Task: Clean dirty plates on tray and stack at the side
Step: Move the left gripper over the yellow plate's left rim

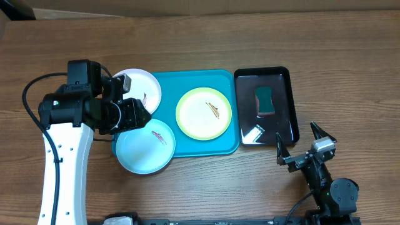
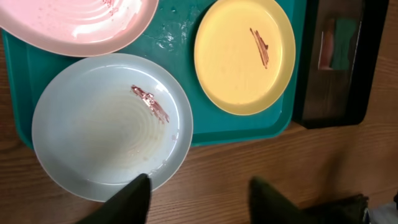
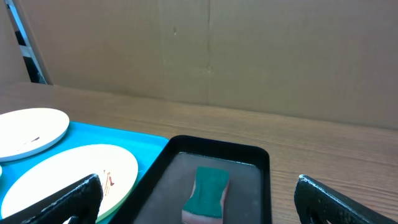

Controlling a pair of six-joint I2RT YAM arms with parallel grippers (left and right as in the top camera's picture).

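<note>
The turquoise tray [image 1: 195, 76] holds the yellow-green rimmed plate [image 1: 204, 113], which has a brown smear. The white plate [image 1: 142, 86] overhangs the tray's back left corner. The pale blue plate [image 1: 146, 145], smeared too, overhangs its front left corner. My left gripper [image 1: 142, 115] hovers between the white and blue plates, open and empty. In the left wrist view my left gripper [image 2: 202, 199] spreads above the blue plate's [image 2: 106, 127] near rim and the bare wood. My right gripper [image 1: 303, 145] is open and empty, in front of the black tray.
A narrow black tray [image 1: 289, 94] to the right of the turquoise tray holds a green sponge [image 1: 265, 100]. The right wrist view shows the right gripper [image 3: 198, 186], the sponge [image 3: 208, 190], the yellow-green plate [image 3: 62, 177] and a cardboard wall [image 3: 249, 56] behind the table.
</note>
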